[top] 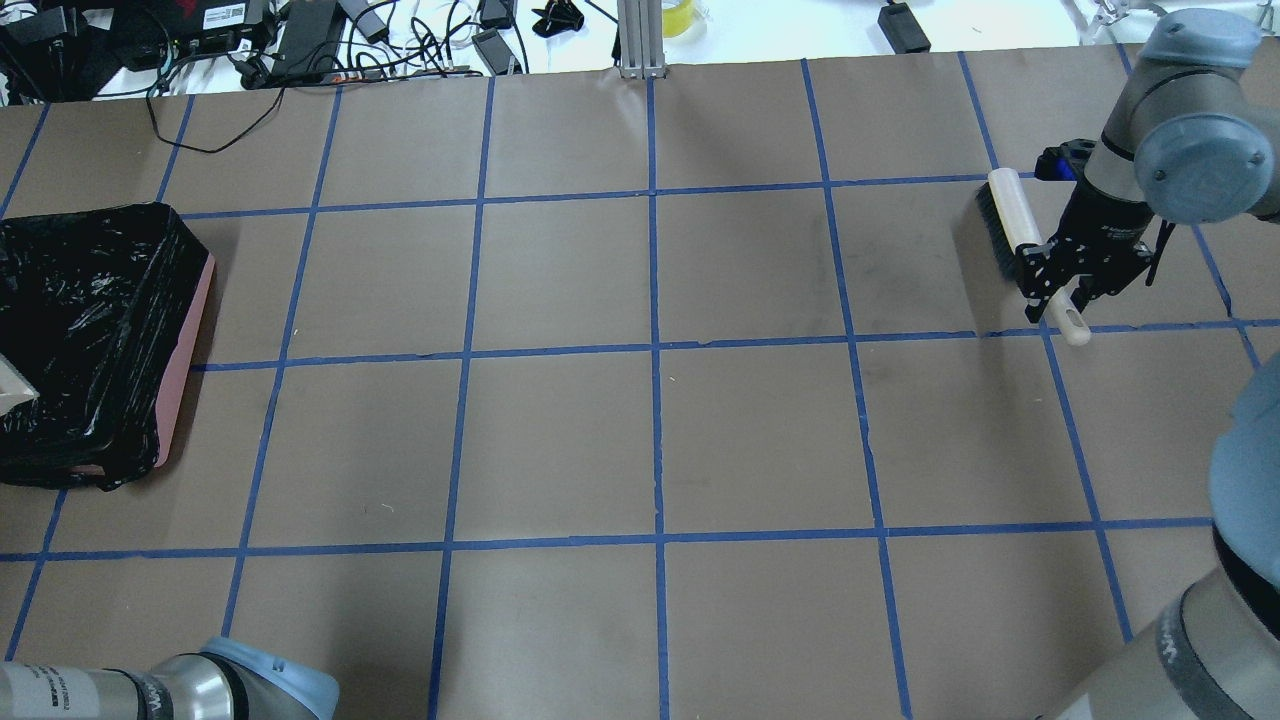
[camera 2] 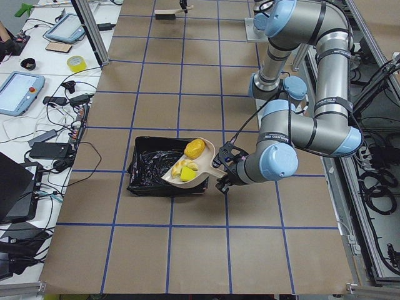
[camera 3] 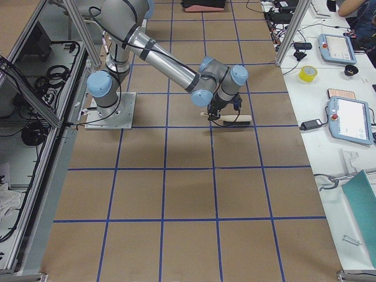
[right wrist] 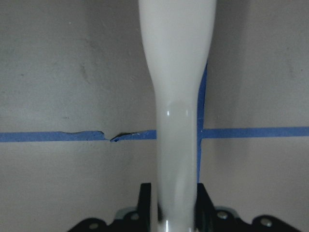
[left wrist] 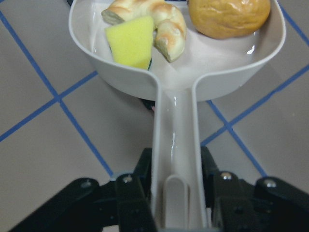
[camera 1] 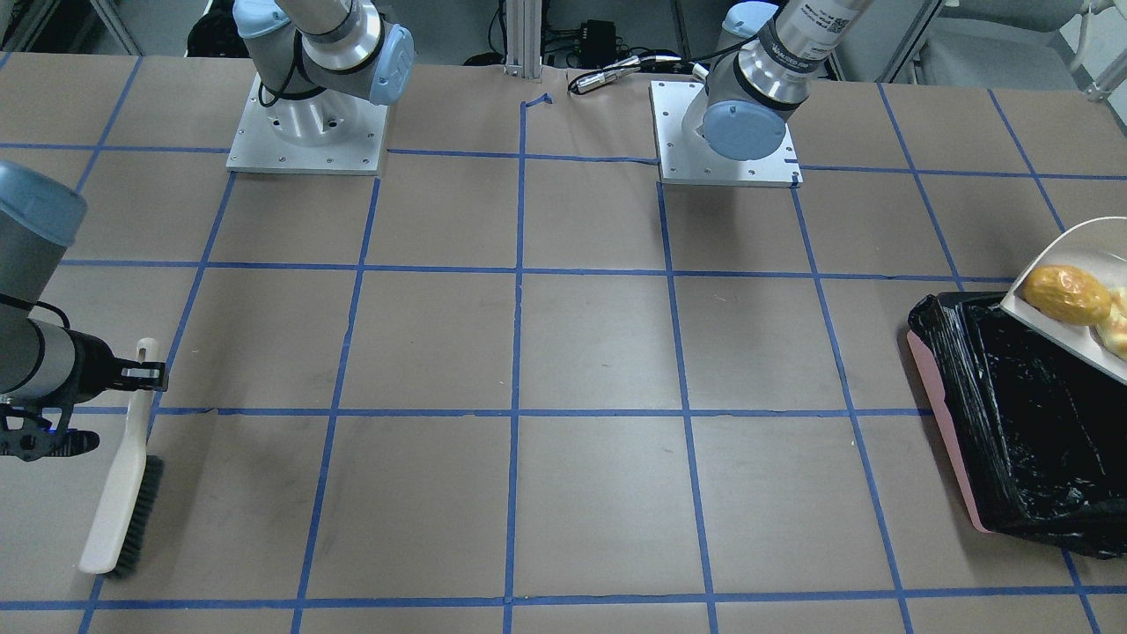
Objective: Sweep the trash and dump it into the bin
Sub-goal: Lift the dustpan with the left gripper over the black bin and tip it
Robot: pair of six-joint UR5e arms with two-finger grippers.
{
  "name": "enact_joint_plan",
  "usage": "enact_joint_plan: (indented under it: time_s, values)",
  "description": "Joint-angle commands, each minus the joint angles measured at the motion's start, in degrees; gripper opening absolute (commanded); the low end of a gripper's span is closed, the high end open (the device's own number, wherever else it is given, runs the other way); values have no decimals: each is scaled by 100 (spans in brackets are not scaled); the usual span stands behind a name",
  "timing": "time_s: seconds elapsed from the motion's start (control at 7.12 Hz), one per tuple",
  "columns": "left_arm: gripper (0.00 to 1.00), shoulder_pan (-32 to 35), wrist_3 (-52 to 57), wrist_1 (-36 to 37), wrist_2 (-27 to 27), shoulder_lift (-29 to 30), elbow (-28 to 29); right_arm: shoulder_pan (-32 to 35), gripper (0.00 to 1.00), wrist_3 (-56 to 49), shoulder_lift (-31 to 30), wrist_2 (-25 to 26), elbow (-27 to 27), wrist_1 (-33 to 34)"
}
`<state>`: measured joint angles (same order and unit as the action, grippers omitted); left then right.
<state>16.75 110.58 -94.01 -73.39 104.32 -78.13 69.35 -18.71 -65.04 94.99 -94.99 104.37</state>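
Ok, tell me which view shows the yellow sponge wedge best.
The left wrist-mounted view: the yellow sponge wedge lies close up in the beige plastic dustpan. Exterior left shows it as a tiny patch. The others miss it.

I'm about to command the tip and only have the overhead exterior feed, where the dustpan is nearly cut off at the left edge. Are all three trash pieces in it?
Observer: Yes. The left wrist view shows the potato-like lump, the croissant piece and the yellow sponge wedge lying in the dustpan.
Operator: Is it positioned to dump?
Observer: The exterior left view shows it held above the bin, over the black liner on the side nearer the robot.
Operator: And the grip?
Observer: The left claw is shut on the dustpan's handle, a finger on each side.
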Motion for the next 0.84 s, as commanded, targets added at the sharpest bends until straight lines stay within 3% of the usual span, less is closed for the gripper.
enact_joint_plan:
  time_s: [0.0,0.42,0.56,0.7]
  values:
    - [0,651,-62,302,-875,-16,454,0,78,51,0,2,15,22]
    - [0,1356,25,1217,-2097,141,369,9,81,86,-79,46,59,-22]
    - [0,1784,34,1305,-2761,142,368,9,87,113,-192,90,68,-66]
    - [0,2058,51,1358,-2977,116,360,9,91,130,-324,116,68,-75]
